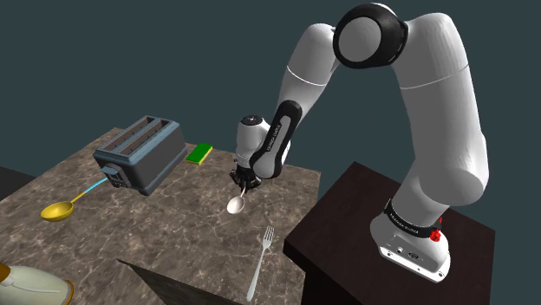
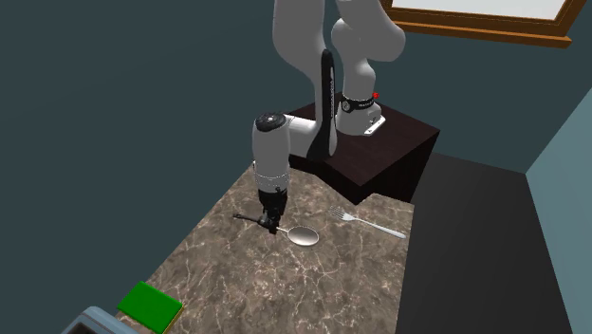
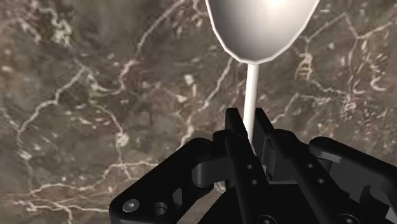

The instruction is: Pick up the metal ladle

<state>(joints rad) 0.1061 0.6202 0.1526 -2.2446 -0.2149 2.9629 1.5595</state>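
Ladle: the ladle (image 1: pixel 236 204) (image 2: pixel 304 236) (image 3: pixel 261 25) is pale and silvery, with a smooth rounded bowl that catches the light and a thin straight handle.
Where it is: low over the counter's part nearest the stand, between the toaster and the fork in the shoulder view. From here I cannot tell whether the bowl rests on the stone or hangs just clear of it.
Counter: the countertop (image 1: pixel 156 243) (image 2: pixel 285 285) (image 3: pixel 95 95) is dark brown marbled stone with pale veins.
Room: dull blue-grey walls, a dark floor, and a wooden frame (image 2: pixel 484 21) high on the wall behind the arm.
Stand: a dark box (image 1: pixel 347 234) (image 2: pixel 398 142) set against the counter's edge.
Other things: a grey toaster (image 1: pixel 139 156), a silvery fork (image 1: pixel 262 260) (image 2: pixel 368 223), a gold spoon (image 1: pixel 59 210) with a light blue handle, and a green sponge (image 1: pixel 199 153) (image 2: pixel 149 304) are on the counter.
Gripper: the gripper (image 1: pixel 247 184) (image 2: pixel 272 224) (image 3: pixel 250 124) points down at the counter. Its two black fingers are clamped on the ladle's handle, with the bowl sticking out beyond the fingertips.
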